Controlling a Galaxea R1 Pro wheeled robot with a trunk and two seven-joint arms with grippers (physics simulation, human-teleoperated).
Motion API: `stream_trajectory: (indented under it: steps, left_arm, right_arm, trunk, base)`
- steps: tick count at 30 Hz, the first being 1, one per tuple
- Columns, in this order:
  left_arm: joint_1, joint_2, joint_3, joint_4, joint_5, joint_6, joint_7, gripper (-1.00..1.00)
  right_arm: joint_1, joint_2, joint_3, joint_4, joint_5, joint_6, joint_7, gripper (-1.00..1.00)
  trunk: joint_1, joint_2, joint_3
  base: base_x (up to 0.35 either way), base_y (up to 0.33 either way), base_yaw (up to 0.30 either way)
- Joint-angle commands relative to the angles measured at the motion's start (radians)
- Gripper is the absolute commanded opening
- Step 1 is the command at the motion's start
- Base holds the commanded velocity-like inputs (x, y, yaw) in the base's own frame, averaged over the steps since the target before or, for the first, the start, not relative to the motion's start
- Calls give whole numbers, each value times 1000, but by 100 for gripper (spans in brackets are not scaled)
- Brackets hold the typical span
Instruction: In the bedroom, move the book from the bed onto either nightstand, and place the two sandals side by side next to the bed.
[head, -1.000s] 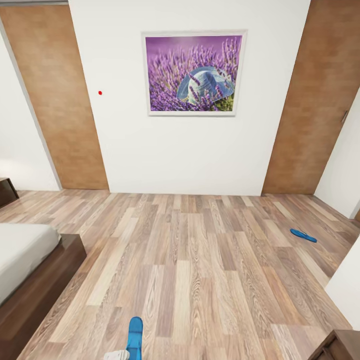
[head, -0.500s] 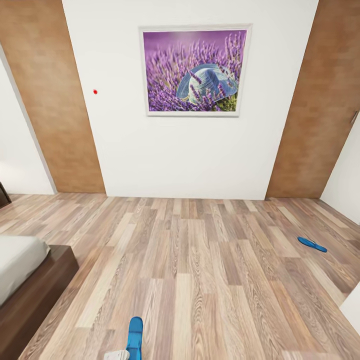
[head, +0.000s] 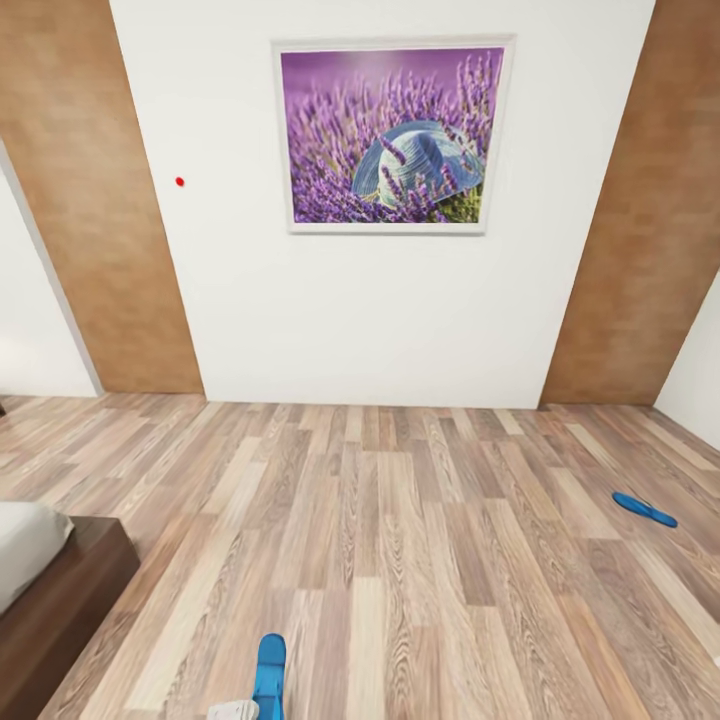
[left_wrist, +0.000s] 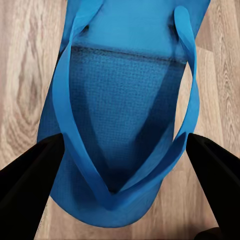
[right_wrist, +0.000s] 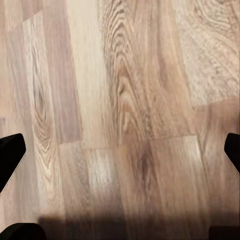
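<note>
One bright blue sandal (head: 268, 675) hangs at the bottom of the head view, held above the wood floor. In the left wrist view that sandal (left_wrist: 125, 100) lies strap-up between the two black fingers of my left gripper (left_wrist: 120, 190), which is shut on it. The other sandal (head: 644, 509) lies flat on the floor at the right, near the wall. A corner of the bed (head: 60, 600), dark frame and off-white mattress, shows at the lower left. My right gripper (right_wrist: 120, 155) is open over bare planks. The book and the nightstand are out of view.
A white wall with a framed lavender picture (head: 385, 135) stands ahead, with brown wood panels (head: 110, 250) at both sides. Wood-plank floor (head: 400, 560) stretches between the bed corner and the far sandal.
The whole view has moved toward the wall: the bed corner has slid down and left, the floor sandal right and down. The held sandal stays in my left gripper.
</note>
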Motion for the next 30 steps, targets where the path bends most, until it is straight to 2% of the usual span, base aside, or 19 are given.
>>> stream_trajectory:
  steps: [1, 30]
  left_arm:
    - [-1, 0, -4, 1, 6, -4, -2, -100]
    - [-1, 0, -4, 1, 6, -4, -2, -100]
  right_arm:
    - [-1, 0, 1, 2, -8, -1, 4, 100]
    - [-1, 0, 1, 2, -8, -1, 4, 100]
  trunk:
    - [0, 0, -1]
    - [0, 0, -1]
  base:
    - [330, 0, 0]
    - [330, 0, 0]
